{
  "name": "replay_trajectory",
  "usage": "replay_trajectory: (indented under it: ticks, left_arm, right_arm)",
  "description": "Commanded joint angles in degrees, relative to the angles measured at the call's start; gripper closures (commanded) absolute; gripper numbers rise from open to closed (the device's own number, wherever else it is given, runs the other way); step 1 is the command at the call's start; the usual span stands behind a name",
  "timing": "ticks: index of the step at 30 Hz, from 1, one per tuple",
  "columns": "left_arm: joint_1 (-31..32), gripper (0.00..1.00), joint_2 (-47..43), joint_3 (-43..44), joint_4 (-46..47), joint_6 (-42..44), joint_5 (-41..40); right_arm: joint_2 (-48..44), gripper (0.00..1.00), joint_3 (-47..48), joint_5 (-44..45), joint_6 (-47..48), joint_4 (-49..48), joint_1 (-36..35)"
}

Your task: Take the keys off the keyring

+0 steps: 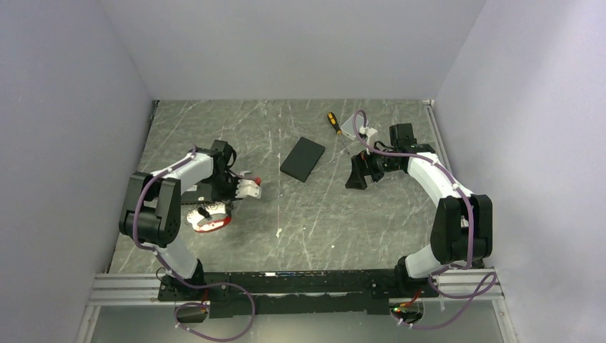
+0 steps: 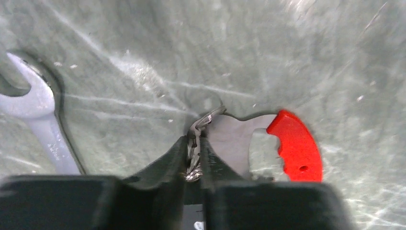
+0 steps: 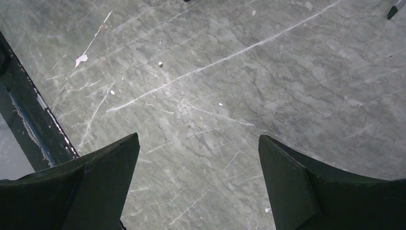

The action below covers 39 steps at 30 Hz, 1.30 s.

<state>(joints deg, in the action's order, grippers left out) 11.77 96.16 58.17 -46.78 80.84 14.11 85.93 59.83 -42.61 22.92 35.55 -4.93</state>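
Left gripper (image 2: 195, 139): 2 fingers (image 2: 167, 163) pressed together on a wire loop (image 2: 207, 117) joined to the keyring (image 2: 294, 148); keyring lies flat, near left on the table (image 2: 143, 57), just beyond the tips; keys not discernible; right gripper (image 3: 198, 143) spread, well apart, right of centre.

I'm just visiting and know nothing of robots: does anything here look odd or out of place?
Nothing looks spilled or broken. The left end effector is shut on the keyring, a wrench lies nearby, and the tabletop shows only pale streaks and white flecks.
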Motion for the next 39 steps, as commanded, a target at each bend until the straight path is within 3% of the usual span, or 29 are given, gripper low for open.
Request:
replay_trajectory:
  ticks: [1, 3, 9, 17, 19, 22, 25, 34, 39]
  left_arm:
    - [3.1, 0.92, -1.1, 1.2, -4.2, -0.9, 4.0]
    - [4.9, 1.0, -1.8, 1.2, -3.6, -3.8, 5.2]
    - [10.7, 1.0, -2.2, 3.0, -1.5, -12.6, 10.3]
    - [12.6, 1.0, -0.4, 15.2, -2.4, -26.4, 22.0]
    - [13.0, 1.0, -0.4, 17.0, -2.0, -29.8, 23.5]
    - [13.0, 1.0, -0.6, 18.6, -1.0, -35.1, 25.3]
    - [13.0, 1.0, -1.2, 18.8, 1.3, -40.0, 27.2]
    - [12.5, 1.0, -3.5, 15.2, 6.1, -46.0, 30.9]
    - [11.0, 1.0, -4.6, 13.6, 8.0, -48.7, 35.6]
  right_arm:
    - [-0.3, 0.0, 2.0, -2.7, 0.8, 0.0, -0.2]
    - [-0.4, 0.0, 1.9, -3.2, 0.8, 0.0, -0.2]
    - [-0.3, 0.0, 1.8, -3.7, 0.2, -0.5, -0.1]
    - [-1.7, 0.0, -0.4, -7.6, -3.0, -4.4, -0.1]
    - [-3.1, 0.0, -2.7, -9.6, -7.1, -9.3, -0.1]
    - [-6.4, 0.0, -10.0, -14.5, -18.8, -24.6, -0.4]
    - [-8.4, 0.0, -14.8, -13.5, -27.0, -37.6, -2.9]
    - [-4.1, 0.0, -21.4, -7.7, -35.8, -56.6, -15.1]
    - [3.5, 0.02, -22.5, -7.1, -44.5, -68.2, -16.2]
